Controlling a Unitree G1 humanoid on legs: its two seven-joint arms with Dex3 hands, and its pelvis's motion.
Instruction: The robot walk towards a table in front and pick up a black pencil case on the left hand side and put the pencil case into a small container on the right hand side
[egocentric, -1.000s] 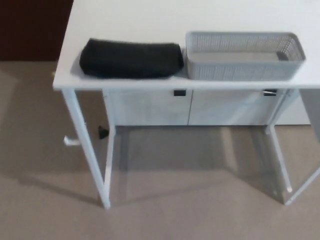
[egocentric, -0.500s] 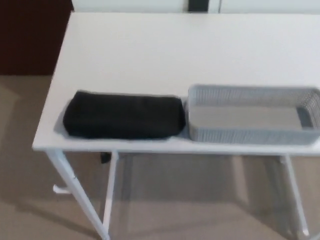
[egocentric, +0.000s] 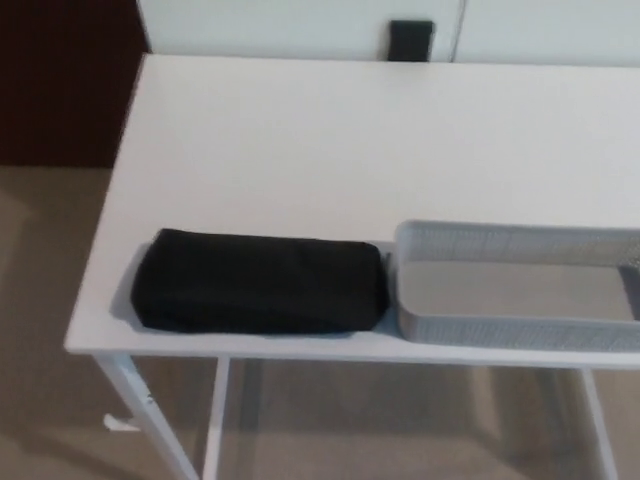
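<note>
A black pencil case (egocentric: 260, 284) lies flat on the white table (egocentric: 330, 150), near the front edge on the left. Just to its right stands a small grey mesh container (egocentric: 515, 287), close to the case's right end; its right end runs out of the picture. The container looks empty on its grey floor. Neither of my hands shows in the head view.
White cabinet fronts with a black handle (egocentric: 411, 38) stand behind the table. A dark red wall or door (egocentric: 65, 80) is at the upper left. Beige carpet (egocentric: 40, 300) and a white table leg (egocentric: 150, 425) show at the lower left.
The whole picture has shifted: the camera has come closer and looks more over the table top. The pencil case and container sit lower in the picture, with their places on the table unchanged.
</note>
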